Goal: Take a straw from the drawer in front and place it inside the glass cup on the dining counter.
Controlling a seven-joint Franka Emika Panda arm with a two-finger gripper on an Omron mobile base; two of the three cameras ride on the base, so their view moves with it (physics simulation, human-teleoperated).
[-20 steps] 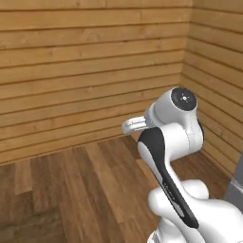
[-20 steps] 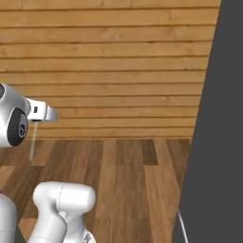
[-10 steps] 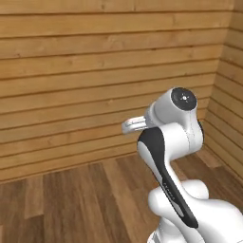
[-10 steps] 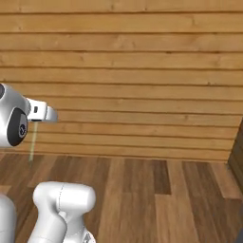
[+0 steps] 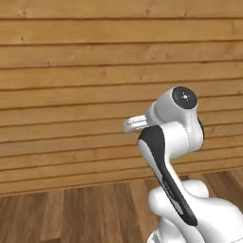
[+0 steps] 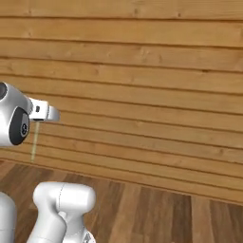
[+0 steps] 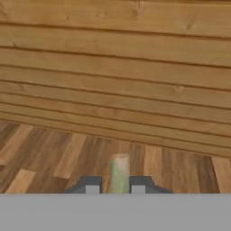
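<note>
The pincer (image 7: 115, 186) is clamped on the straw (image 7: 119, 173), its two dark fingertips (image 7: 92, 185) pressed close against either side of the thin pale stick, which runs out from between them toward the floor. In the right base view the pincer (image 6: 47, 114) points sideways at the end of the raised white arm (image 6: 16, 121), and the straw (image 6: 34, 141) hangs straight down below it, clear of everything. Beneath lies a brown wooden plank floor (image 6: 156, 213), and a wall of horizontal wooden planks (image 6: 142, 71) stands behind, well apart from the hand.
</note>
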